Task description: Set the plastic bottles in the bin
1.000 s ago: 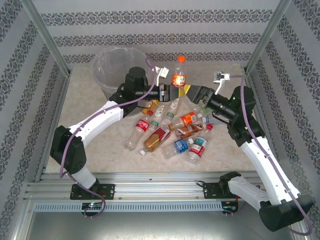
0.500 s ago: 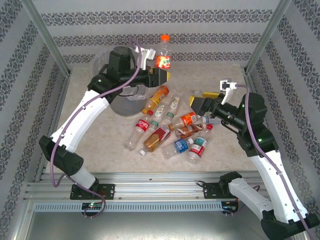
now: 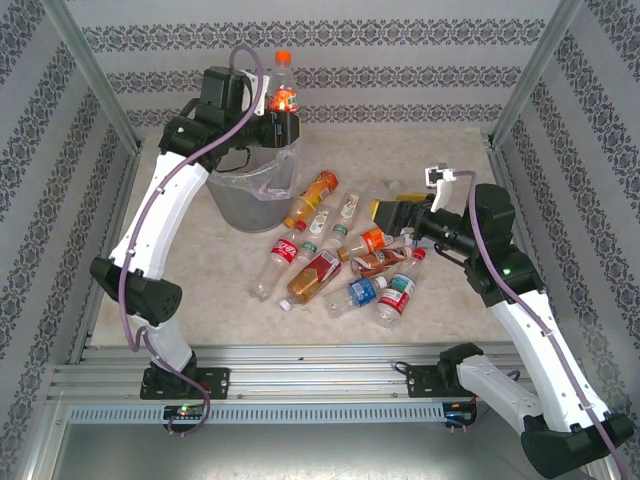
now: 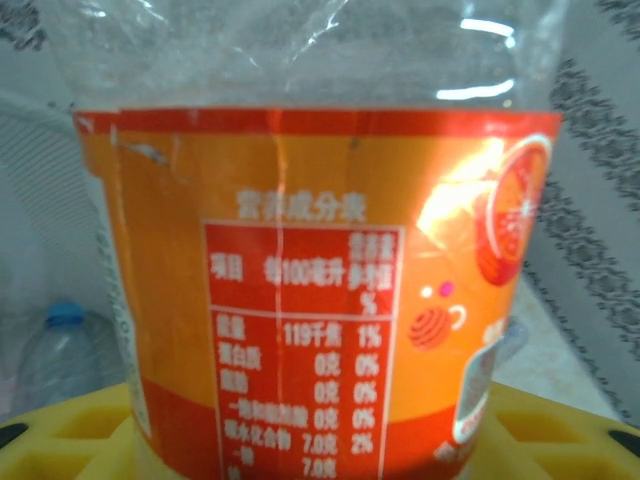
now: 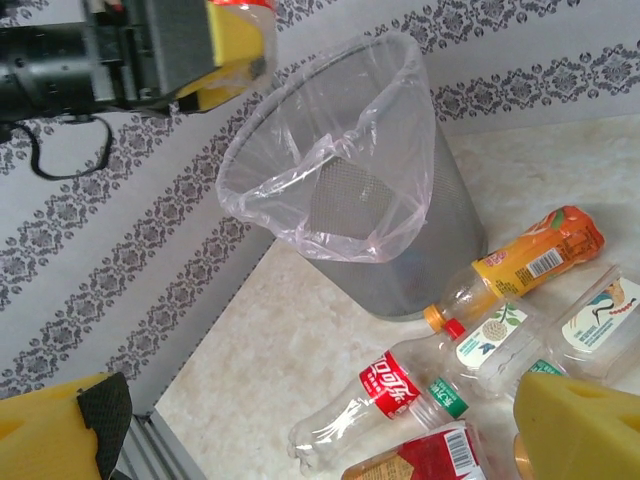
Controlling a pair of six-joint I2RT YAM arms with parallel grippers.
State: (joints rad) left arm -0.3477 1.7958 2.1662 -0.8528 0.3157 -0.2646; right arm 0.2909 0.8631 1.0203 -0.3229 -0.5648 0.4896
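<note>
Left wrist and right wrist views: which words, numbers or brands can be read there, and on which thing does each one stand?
"营养成分表": heading of the nutrition chart on the orange-labelled bottle.
"100", "119", "1%", "0%", "7.0", "2%": same chart; around them stand characters such as "项目", "能量", "蛋白质" and "脂肪".
"可口可乐": white script on the red-labelled bottle.
Labels of the other bottles: too small to read.

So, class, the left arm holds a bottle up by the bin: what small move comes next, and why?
Probably move the bottle further over the bin and lower it, still held. The left gripper holds it upright, seemingly above the open mouth of the bin, near the rim, so letting go after that should drop it in.
</note>
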